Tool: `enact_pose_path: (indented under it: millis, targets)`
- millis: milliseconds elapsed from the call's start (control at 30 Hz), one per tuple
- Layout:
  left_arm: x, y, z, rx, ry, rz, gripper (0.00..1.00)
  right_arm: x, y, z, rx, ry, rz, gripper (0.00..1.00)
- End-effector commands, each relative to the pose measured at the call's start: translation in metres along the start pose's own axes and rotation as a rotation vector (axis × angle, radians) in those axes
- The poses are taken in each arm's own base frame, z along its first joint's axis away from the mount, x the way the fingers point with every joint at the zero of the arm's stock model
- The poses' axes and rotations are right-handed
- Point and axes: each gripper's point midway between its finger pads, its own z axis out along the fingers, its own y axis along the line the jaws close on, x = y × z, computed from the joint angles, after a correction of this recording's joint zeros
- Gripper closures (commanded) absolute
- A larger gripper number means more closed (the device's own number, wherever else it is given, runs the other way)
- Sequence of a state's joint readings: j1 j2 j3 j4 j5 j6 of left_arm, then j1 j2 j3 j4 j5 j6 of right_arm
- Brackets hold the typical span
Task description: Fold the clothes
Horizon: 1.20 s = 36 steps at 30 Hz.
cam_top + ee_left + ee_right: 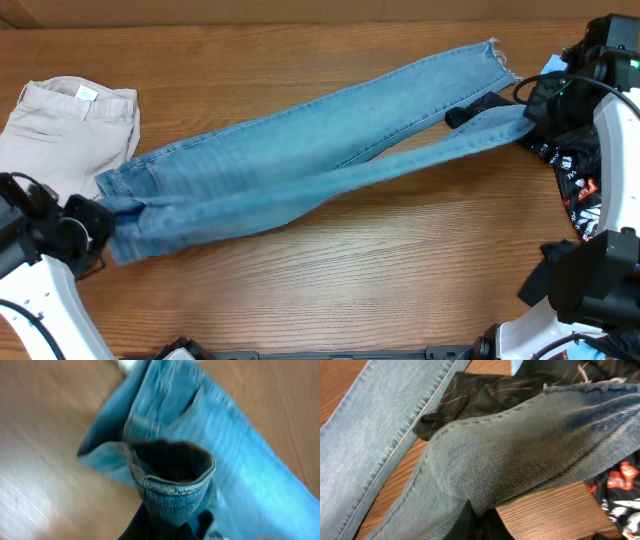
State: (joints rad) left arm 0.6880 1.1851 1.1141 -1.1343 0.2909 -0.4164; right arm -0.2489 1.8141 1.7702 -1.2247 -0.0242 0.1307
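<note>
The overhead camera looks straight down from well above the wooden table. It takes in the whole length of the jeans, with the beige trousers at the left edge and the black printed jersey at the right. The left wrist camera sits very close behind the left gripper. It faces along the gripper onto the waistband and the denim running away beyond, and its picture is blurred. The right wrist camera sits equally close behind the right gripper, looking over a jeans leg toward the jersey. Each wrist view shares one end of the jeans with the overhead view.
</note>
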Motion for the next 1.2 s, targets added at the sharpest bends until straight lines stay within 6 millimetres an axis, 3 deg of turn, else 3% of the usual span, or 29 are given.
enact_pose_path:
  millis: [0,200,333,500,733,833,967,1167]
  targets:
    - [0.010,-0.024,-0.039,0.116,-0.031,0.008,0.96,-0.016,-0.013,-0.019,0.052,-0.071,0.009,0.96]
    - [0.040,-0.013,-0.075,0.063,-0.037,0.001,0.96,-0.008,-0.015,-0.019,0.059,-0.040,0.010,0.96]
    - [0.062,0.008,-0.084,-0.034,-0.023,-0.047,0.96,-0.003,-0.016,-0.019,0.063,-0.019,0.010,0.96]
    - [0.068,0.026,-0.088,-0.120,-0.041,-0.173,0.96,-0.002,-0.016,-0.019,0.064,-0.016,0.006,0.96]
    - [0.034,0.029,-0.090,-0.138,-0.190,-0.286,0.96,-0.009,-0.012,-0.019,0.052,-0.045,-0.012,0.96]
    - [0.029,0.034,-0.087,-0.169,-0.200,-0.337,0.96,-0.016,-0.002,-0.019,0.027,-0.076,-0.067,0.96]
    - [0.029,0.041,-0.068,-0.215,-0.142,-0.358,0.96,-0.031,0.014,-0.019,0.005,-0.146,-0.168,0.96]
    - [0.017,0.073,-0.045,-0.392,-0.154,-0.434,0.96,-0.048,0.031,-0.016,-0.013,-0.215,-0.241,0.96]
